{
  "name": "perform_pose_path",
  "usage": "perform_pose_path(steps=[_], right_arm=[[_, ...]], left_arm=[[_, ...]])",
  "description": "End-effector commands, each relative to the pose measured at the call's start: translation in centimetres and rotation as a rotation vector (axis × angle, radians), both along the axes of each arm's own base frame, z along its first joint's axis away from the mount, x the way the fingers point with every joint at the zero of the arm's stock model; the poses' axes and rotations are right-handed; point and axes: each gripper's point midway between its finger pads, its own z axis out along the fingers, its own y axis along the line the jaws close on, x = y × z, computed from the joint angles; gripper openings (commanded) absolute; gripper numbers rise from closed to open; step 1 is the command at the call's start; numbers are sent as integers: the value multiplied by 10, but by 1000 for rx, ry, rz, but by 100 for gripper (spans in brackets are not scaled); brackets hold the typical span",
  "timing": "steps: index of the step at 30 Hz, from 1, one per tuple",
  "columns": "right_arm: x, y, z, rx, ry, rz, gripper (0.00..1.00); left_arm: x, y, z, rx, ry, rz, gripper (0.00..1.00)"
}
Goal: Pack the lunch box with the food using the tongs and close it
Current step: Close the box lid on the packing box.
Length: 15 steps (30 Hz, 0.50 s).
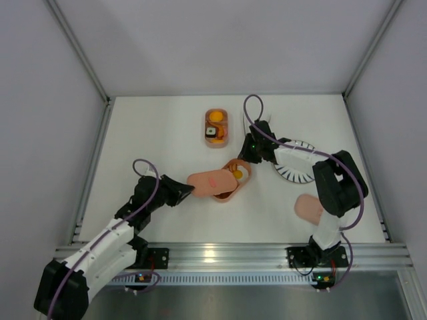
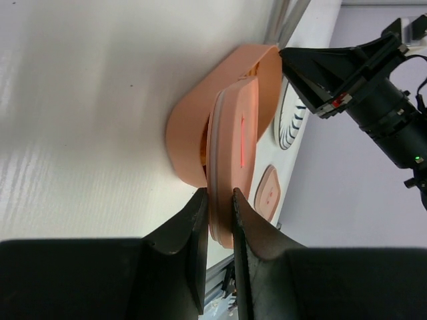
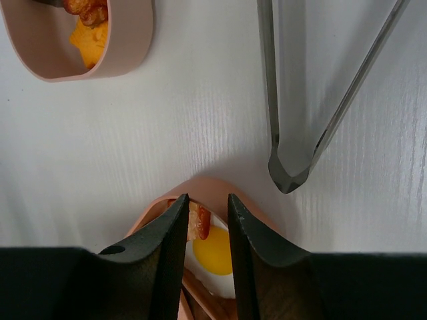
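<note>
The left gripper (image 2: 219, 201) pinches the edge of a pink lid (image 2: 233, 153), tilted over the near part of the lunch box tray (image 2: 183, 143). Above its far end, the right gripper (image 3: 205, 207) keeps its fingers slightly apart; whether they hold the rim I cannot tell. The tongs (image 3: 291, 163) lie just beyond. The lid could slip from this thin grip, or land on those fingers and sit crooked.

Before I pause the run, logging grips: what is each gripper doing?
Left gripper: closed on the lid.
Right gripper: slightly apart over the tray; grip cannot be told.
</note>
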Motion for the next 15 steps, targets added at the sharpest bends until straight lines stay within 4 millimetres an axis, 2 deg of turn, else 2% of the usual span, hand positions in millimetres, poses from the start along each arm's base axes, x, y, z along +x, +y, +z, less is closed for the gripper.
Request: perform_pose_path(steps=[1,10,15], right_arm=[[9,3,15,56,-62,2,29],[-1,0,11,66,-50,0,29],[-7,-2,13,80,-49,-9,29]], left_arm=[[7,-2,3,8,-30,2,13],[12,-8,-8,26,-7,-25,15],[18,-12,-5,32,-19,-41,16]])
